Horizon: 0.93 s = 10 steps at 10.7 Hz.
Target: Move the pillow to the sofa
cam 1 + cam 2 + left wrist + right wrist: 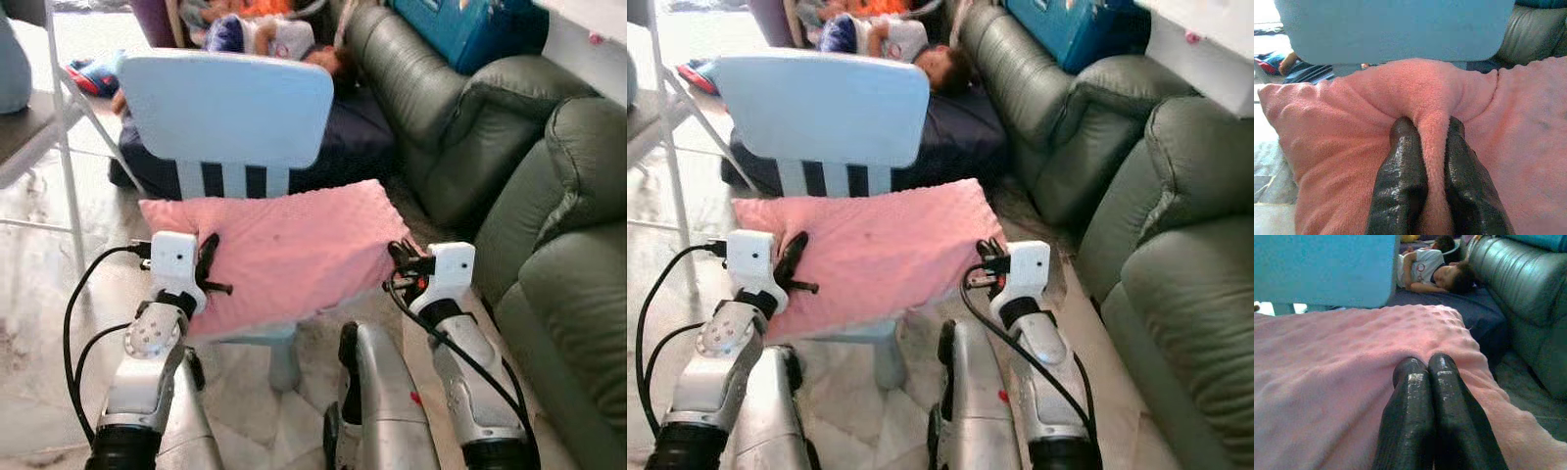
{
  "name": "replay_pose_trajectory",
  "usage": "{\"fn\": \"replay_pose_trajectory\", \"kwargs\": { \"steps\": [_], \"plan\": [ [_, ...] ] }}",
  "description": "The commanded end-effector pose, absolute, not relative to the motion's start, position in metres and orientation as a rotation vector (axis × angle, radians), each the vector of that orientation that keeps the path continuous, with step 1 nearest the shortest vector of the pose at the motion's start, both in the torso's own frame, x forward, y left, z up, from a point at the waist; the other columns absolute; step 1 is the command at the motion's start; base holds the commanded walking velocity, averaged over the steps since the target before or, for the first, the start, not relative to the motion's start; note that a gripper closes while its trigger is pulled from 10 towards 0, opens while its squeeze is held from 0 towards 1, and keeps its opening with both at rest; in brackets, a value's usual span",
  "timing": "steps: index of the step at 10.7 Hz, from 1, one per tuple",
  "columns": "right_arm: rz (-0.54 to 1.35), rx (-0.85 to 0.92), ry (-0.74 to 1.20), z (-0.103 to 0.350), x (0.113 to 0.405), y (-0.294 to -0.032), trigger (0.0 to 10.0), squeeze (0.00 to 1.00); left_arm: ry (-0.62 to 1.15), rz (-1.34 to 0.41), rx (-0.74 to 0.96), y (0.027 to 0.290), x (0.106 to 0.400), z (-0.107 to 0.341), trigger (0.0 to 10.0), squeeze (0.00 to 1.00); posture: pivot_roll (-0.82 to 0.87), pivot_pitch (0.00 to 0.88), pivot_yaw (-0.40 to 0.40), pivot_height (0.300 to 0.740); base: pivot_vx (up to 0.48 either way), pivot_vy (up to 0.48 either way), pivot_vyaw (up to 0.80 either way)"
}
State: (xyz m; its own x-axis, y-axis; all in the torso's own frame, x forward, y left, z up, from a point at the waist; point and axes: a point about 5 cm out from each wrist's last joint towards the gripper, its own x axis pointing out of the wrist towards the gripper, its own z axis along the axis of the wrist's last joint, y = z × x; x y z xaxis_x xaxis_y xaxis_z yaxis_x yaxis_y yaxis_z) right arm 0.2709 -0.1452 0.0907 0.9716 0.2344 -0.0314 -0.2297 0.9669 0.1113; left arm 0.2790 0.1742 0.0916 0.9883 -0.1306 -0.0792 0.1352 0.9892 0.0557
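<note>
Pink pillow on blue chair, no legible writing

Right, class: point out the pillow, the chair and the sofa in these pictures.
Pillow (pixel 284 245): left eye view, middle of its pink top.
Chair (pixel 225 103): left eye view, middle of its blue backrest.
Sofa (pixel 578 215): left eye view, green seat back.

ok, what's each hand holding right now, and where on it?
Left hand pinches a fold of the pink pillow near its left edge. Right hand rests shut on the pillow's right edge; whether it grips fabric cannot be told.
</note>
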Motion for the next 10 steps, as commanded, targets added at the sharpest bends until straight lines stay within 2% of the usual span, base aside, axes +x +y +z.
{"fn": "replay_pose_trajectory", "kwargs": {
  "steps": [1, 7, 10],
  "plan": [
    [0.228, 0.112, 0.016, 0.0993, 0.2745, -0.1481, 10.0, 0.0, 0.046, -0.139, 0.064, 0.1724, 0.283, 0.1, 10.0, 0.0, 0.0, 0.0, -0.076, 0.554, 0.0, 0.0, 0.0],
    [0.219, 0.111, 0.023, 0.0998, 0.2772, -0.1519, 10.0, 0.0, 0.072, -0.122, 0.075, 0.1721, 0.289, 0.0958, 10.0, 0.0, -0.01, 0.0, -0.074, 0.658, 0.0, 0.0, 0.0],
    [0.207, 0.111, 0.02, 0.1009, 0.2798, -0.1557, 10.0, 0.0, 0.083, -0.114, 0.067, 0.1703, 0.2904, 0.0931, 10.0, 0.0, -0.01, 0.0, -0.077, 0.668, 0.0, 0.0, 0.0]
  ]
}}
